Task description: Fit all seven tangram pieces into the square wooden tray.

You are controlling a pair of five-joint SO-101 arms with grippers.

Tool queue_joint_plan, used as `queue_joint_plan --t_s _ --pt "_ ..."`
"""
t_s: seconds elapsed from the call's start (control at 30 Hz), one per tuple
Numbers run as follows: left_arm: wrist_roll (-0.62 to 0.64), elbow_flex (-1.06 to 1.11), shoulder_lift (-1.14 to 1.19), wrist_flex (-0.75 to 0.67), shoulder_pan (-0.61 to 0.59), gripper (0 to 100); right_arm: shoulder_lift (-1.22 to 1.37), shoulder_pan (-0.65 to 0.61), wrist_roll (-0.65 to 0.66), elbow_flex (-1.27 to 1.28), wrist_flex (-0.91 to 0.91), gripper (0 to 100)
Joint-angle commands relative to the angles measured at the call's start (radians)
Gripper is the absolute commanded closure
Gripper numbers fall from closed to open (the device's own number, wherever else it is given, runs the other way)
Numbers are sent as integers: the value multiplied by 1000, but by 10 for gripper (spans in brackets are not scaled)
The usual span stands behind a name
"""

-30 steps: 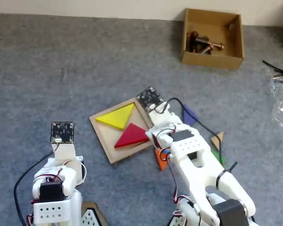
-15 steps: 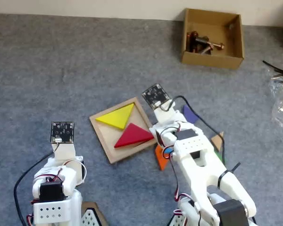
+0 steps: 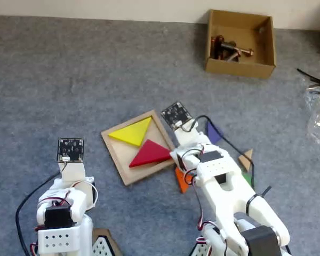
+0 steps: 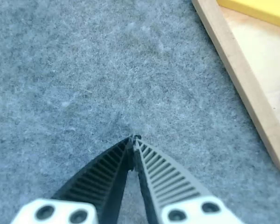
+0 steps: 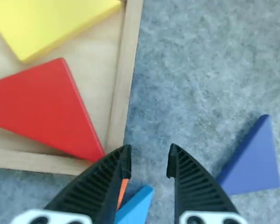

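I see the wooden tray (image 3: 115,158) lying cornerwise on fuzzy grey felt (image 3: 69,80), with a smooth yellow triangle (image 3: 132,133) flat inside and a red triangle (image 3: 148,153) with one corner up on the rim. My right gripper (image 5: 149,151) has its ribbed black jaws slightly parted and empty, above the felt just outside the rim, near a blue triangle (image 5: 252,161). My left gripper (image 4: 133,138) is closed on nothing, over the felt near the tray.

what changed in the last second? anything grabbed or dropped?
The right gripper drifted slightly right, away from the tray edge. It is open and empty, and nothing was grabbed or released. The left gripper, the tray, the yellow triangle, the red triangle and the blue triangle stayed put.
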Motion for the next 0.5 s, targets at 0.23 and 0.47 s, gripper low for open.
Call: queue_joint_plan --t_s 0.23,0.47 --pt "3 21 7 8 -8 995 -25 -67 9 16 24 872" --pt "3 21 7 8 -8 995 -25 -77 9 18 25 872"
